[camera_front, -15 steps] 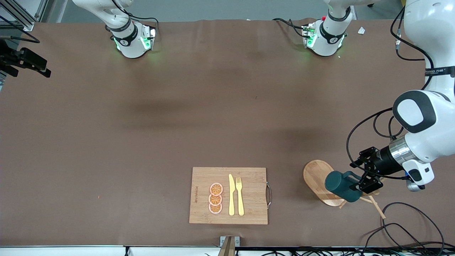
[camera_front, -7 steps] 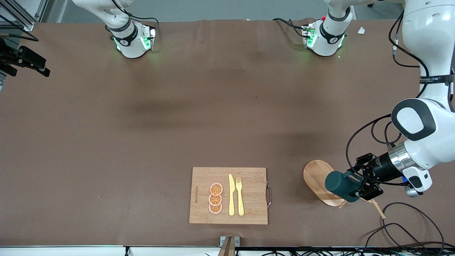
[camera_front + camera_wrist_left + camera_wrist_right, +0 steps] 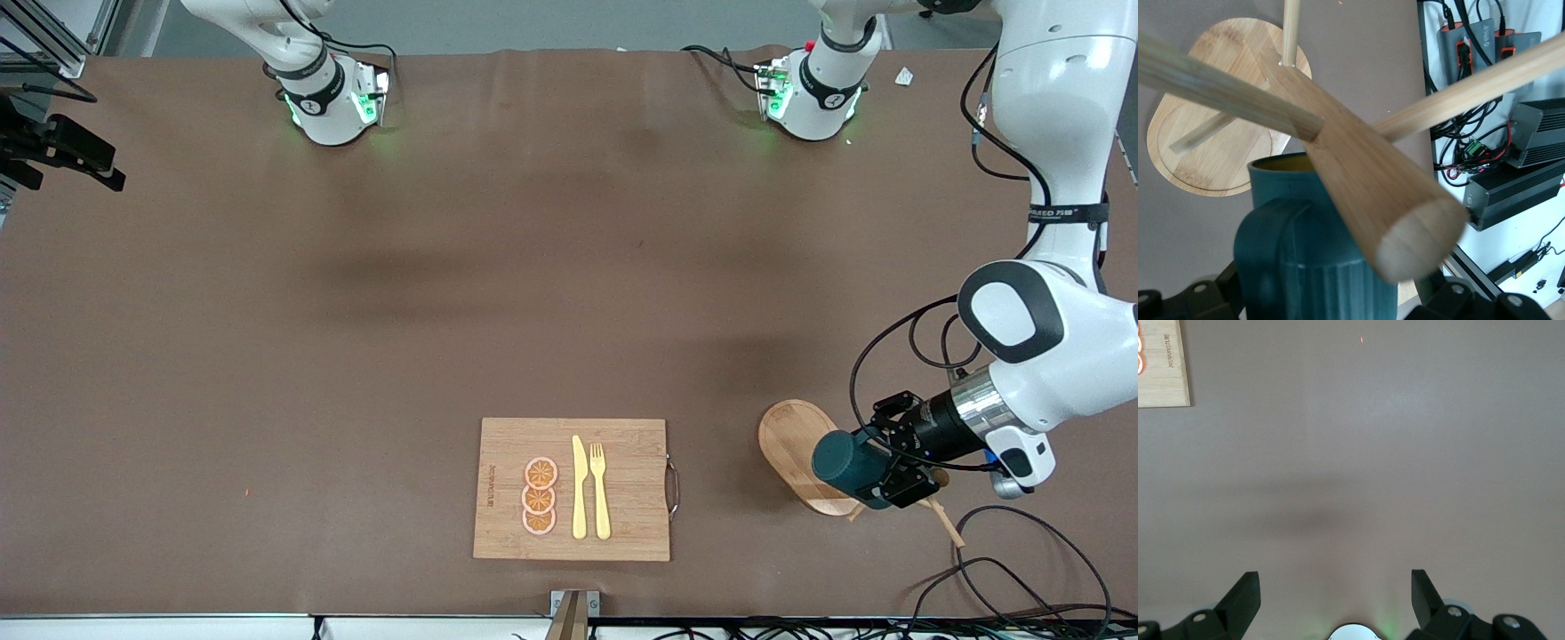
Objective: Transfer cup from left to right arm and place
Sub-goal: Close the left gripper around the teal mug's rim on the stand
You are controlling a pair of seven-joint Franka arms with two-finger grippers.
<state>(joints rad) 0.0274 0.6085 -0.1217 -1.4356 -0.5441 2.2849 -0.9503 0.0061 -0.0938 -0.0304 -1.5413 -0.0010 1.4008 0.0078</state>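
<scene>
Close to the table's front edge, at my left arm's end, the cup (image 3: 845, 462) lies tilted on a peg of the wooden rack (image 3: 787, 444), its handle toward my left gripper (image 3: 889, 468), whose fingers are spread on either side of the cup without pinching it. Midway along the same edge lies the board (image 3: 636, 524). My right gripper (image 3: 1335, 580) waits over bare table, fingers spread wide.
</scene>
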